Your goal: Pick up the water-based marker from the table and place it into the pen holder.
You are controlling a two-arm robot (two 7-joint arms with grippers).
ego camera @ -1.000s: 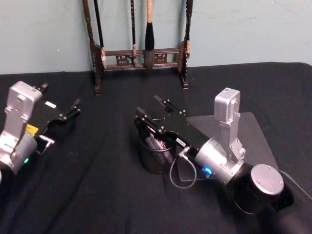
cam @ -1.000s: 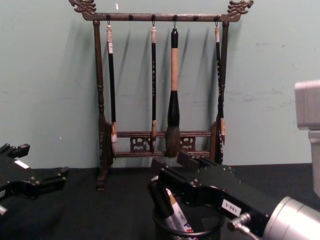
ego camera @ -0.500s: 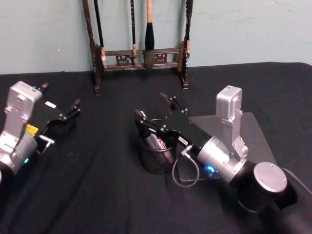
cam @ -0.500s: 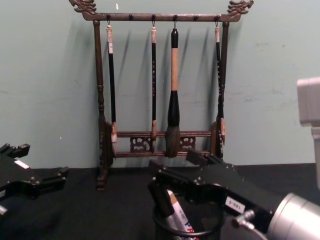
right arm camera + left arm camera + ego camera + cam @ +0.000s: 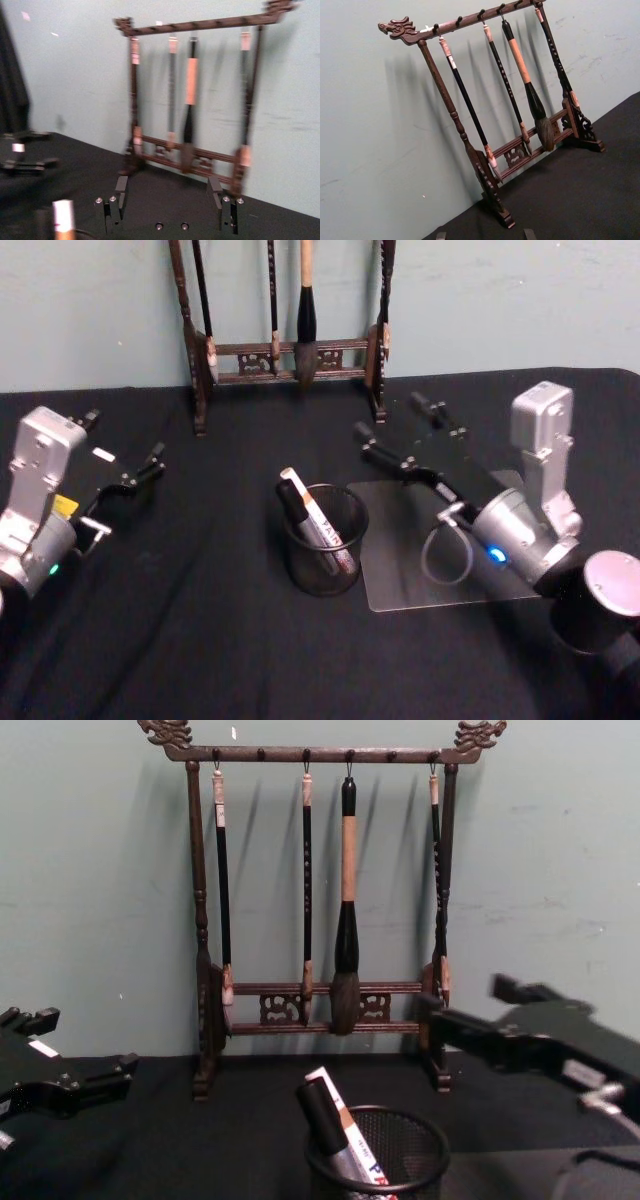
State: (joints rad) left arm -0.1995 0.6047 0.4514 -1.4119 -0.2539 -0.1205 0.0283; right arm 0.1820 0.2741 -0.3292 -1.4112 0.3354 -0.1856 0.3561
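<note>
The pen holder (image 5: 322, 545), a round black mesh cup, stands mid-table, also seen in the chest view (image 5: 395, 1152). The water-based marker (image 5: 312, 518) leans inside it, white end up, white body with red print (image 5: 340, 1128); its tip shows in the right wrist view (image 5: 63, 216). My right gripper (image 5: 390, 427) hovers to the right of the holder and farther back, open and empty, its fingers wide apart (image 5: 168, 196); in the chest view it shows at the right (image 5: 465, 1005). My left gripper (image 5: 125, 437) rests open at the far left (image 5: 70, 1045).
A tall dark wooden brush rack (image 5: 285, 350) with several hanging brushes stands against the back wall (image 5: 330, 900). A grey mat (image 5: 400, 570) lies on the black tablecloth right of the holder, under my right arm.
My right gripper has released the marker and drawn back up and to the right, away from the holder. The marker stays leaning in the holder. The left arm has not moved.
</note>
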